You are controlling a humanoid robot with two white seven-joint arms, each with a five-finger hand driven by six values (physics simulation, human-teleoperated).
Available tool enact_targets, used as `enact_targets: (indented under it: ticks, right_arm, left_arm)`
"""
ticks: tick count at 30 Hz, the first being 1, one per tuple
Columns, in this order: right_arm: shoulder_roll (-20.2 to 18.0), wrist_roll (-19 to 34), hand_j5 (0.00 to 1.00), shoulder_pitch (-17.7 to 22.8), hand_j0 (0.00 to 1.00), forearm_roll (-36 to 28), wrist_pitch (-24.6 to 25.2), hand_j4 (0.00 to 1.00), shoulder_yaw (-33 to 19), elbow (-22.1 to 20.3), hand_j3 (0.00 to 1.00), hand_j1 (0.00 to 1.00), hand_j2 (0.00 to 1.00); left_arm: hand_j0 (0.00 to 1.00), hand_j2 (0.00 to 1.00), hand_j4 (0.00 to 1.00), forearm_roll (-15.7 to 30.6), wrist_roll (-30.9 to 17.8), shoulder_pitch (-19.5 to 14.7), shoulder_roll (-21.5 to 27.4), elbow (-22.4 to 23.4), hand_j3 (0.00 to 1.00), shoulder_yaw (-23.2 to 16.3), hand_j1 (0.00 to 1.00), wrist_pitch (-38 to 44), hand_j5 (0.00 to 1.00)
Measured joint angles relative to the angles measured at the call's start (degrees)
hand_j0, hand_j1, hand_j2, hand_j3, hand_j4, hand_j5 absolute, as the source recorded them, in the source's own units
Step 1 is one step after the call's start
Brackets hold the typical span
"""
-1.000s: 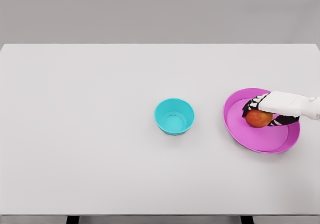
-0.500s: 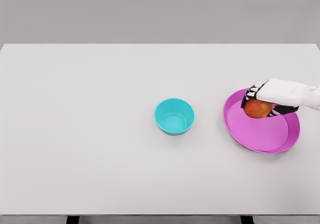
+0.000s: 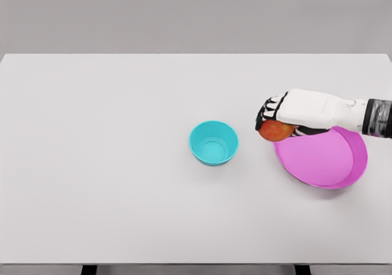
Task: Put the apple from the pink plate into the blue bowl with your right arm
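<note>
Head view: looking down on a smooth, matte white counter (image 3: pixel 122 183) spanning nearly the whole frame, with a plain grey wall behind.

Sitting near the counter's middle: a small round blue bowl (image 3: pixel 213 143), glossy turquoise, with steep walls and a flat bottom, empty inside.

Lying to the right of the blue bowl: a wide, shallow pink plate (image 3: pixel 324 161), smooth magenta with a raised rim, its floor bare.

Reaching in from the right edge: a white, hard-shelled forearm with a dark wrist band, stretching almost level above the pink plate's far rim. Ending in the right robot hand (image 3: pixel 283 117), palm down, black-and-white segmented fingers (image 3: pixel 268 113) curling around the apple (image 3: pixel 277 130) and clasping it from above.

Showing below the palm: the apple, round and red-orange with a slight sheen, hanging clear of the counter at the pink plate's left rim, between the plate and the blue bowl, apart from the bowl.

Standing in the gap between apple and blue bowl: only bare counter.
</note>
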Motion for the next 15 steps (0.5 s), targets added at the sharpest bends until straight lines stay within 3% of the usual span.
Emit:
enact_targets:
  ticks: [15]
  right_arm:
    - [7.4,0.0,0.51,-4.8,0.51,0.4,0.0,0.51,3.8,-0.5,0.51,0.51,0.51]
  left_arm:
    - [1.0,1.0,1.0,0.0,0.0,0.0,0.0,0.0,1.0,0.0,1.0,0.0,1.0]
